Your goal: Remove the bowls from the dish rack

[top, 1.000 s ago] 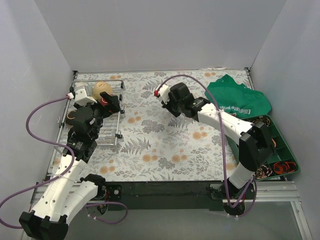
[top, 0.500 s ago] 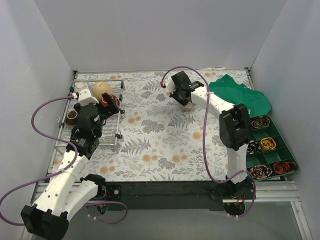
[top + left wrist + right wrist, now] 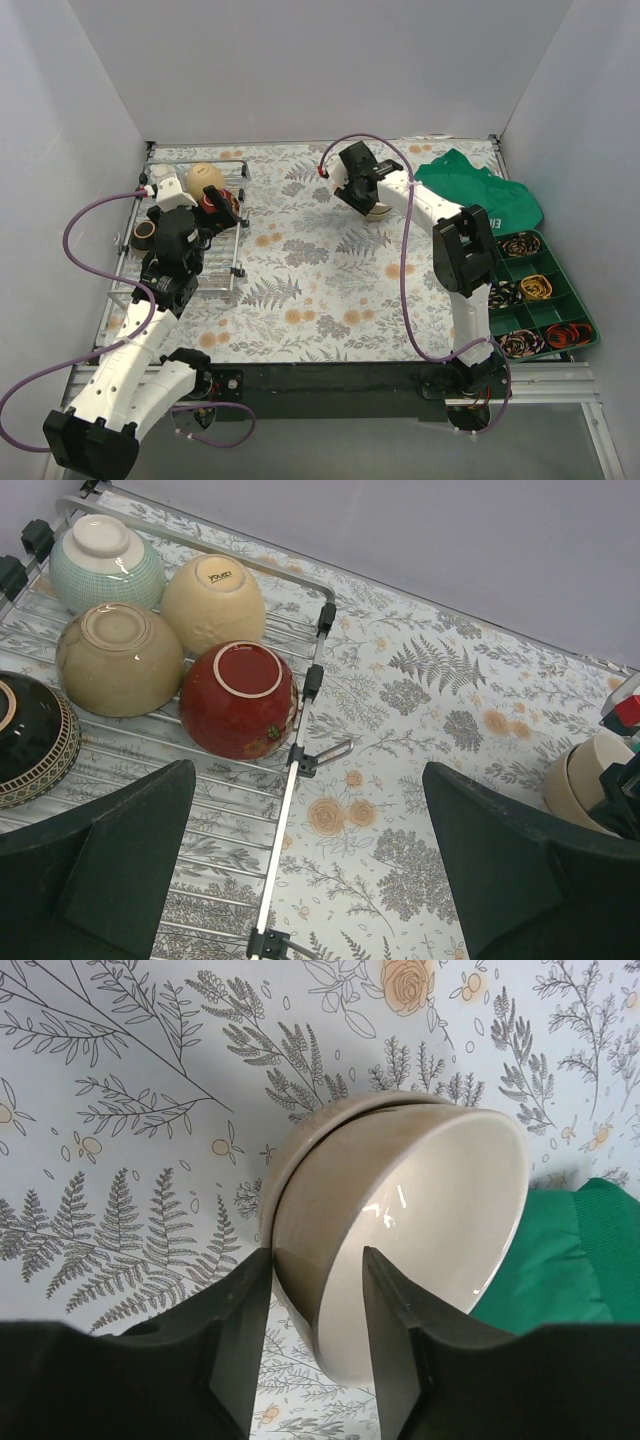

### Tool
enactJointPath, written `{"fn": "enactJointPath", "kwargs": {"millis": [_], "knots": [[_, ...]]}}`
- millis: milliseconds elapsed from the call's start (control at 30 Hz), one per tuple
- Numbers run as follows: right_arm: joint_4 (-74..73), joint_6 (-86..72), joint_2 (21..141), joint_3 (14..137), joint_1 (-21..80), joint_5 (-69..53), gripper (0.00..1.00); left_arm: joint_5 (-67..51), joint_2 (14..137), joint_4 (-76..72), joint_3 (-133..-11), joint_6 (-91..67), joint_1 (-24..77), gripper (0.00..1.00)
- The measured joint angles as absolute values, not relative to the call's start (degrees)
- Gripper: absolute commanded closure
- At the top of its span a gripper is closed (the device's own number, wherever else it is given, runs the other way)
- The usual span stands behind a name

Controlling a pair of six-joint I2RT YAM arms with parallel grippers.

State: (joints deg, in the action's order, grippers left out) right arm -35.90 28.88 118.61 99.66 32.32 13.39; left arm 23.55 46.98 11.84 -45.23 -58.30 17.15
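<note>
Right pincer (image 3: 315,1265) stood open astride rim of cream bowl (image 3: 430,1220) nested in second bowl (image 3: 325,1125) on counter (image 3: 120,1060); closing looked due next, left pincer (image 3: 308,780) hung open above rack (image 3: 275,870).

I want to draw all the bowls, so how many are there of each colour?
Mint bowl: 1
Red bowl: 1
Dark bowl: 1
Cream or tan bowls: 4, two on the dish rack, two nested on the counter
Total: 7
</note>
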Motion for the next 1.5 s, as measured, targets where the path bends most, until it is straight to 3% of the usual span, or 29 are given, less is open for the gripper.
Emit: {"fn": "enactJointPath", "kwargs": {"millis": [400, 733, 1067, 1500], "knots": [[-37.3, 27.2, 117.2, 100.9, 32.2, 12.4, 0.47, 22.7, 47.5, 12.0, -45.2, -58.3, 16.6, 0.02], [-37.3, 25.0, 114.6, 100.6, 32.2, 8.8, 0.72, 22.2, 47.7, 12.1, -45.2, -58.3, 16.3, 0.02], [-37.5, 24.1, 114.6, 100.3, 32.2, 8.4, 0.78, 22.0, 48.2, 12.1, -45.2, -58.3, 16.2, 0.02], [-37.5, 24.1, 115.5, 100.3, 32.2, 8.4, 0.79, 22.0, 48.8, 12.2, -45.2, -58.3, 16.2, 0.02]]}}
